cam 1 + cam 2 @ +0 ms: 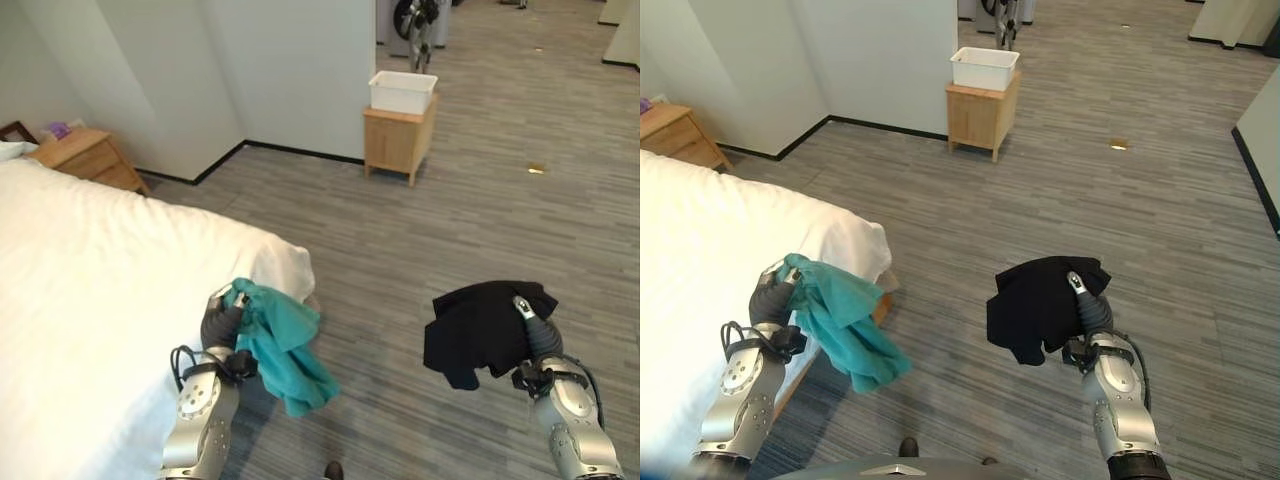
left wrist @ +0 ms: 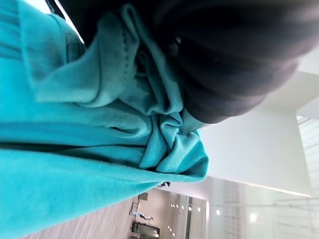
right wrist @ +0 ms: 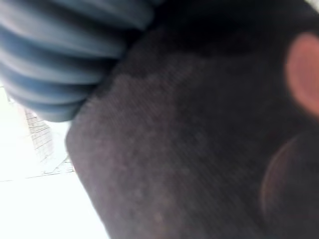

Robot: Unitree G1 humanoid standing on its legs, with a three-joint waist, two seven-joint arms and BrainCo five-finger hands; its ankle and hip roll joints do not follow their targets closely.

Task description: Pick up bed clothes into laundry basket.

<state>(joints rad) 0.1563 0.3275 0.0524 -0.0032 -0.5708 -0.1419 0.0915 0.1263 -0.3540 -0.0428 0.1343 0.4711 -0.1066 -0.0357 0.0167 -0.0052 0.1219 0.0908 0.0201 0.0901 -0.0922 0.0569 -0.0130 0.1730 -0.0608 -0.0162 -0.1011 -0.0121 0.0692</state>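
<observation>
My left hand (image 1: 222,322) is shut on a teal garment (image 1: 283,345) and holds it up beside the corner of the white bed (image 1: 90,290); the cloth hangs down over the floor. Seen close in the left wrist view, the teal garment (image 2: 75,114) is bunched against the hand. My right hand (image 1: 535,330) is shut on a black garment (image 1: 480,330), held above the grey floor to the right. The black garment (image 3: 189,149) covers most of the right wrist view. A white laundry basket (image 1: 403,91) sits on a small wooden stand (image 1: 398,140) far ahead by the wall.
A wooden nightstand (image 1: 92,158) stands at the bed's far side by the wall. A small yellowish object (image 1: 537,169) lies on the floor to the far right. Grey plank floor stretches between me and the basket.
</observation>
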